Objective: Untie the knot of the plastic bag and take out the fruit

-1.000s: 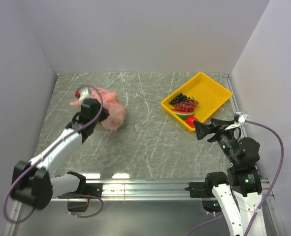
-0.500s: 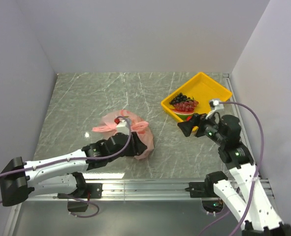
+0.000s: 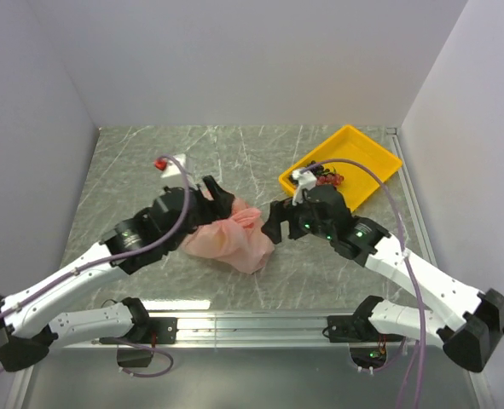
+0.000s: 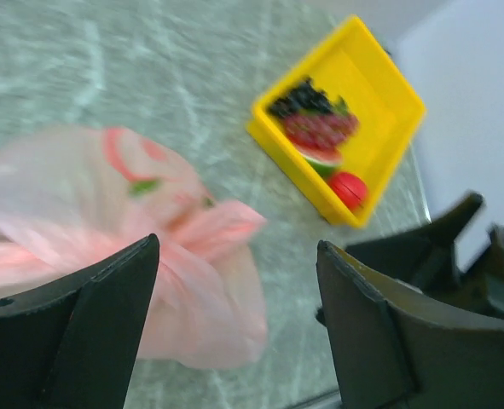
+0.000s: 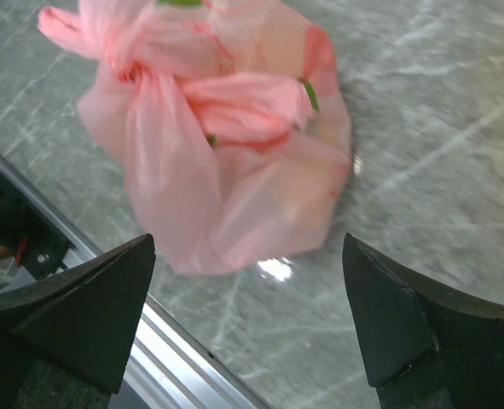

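Evidently, 2 pairs of jaws gape either side of the crinkly pink plastic bag (image 3: 233, 243) on the bench (image 3: 234, 153), poised for untying.

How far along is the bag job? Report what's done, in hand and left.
Done: nothing that shows. The plastic bag lies closed on the table, and its knot looks tied. In hand: the left gripper and right gripper stand open on either side of the bag, gripping nothing. Left: loosen the knot, then take out the fruit; other fruit shows outside the bag, in the yellow tray.
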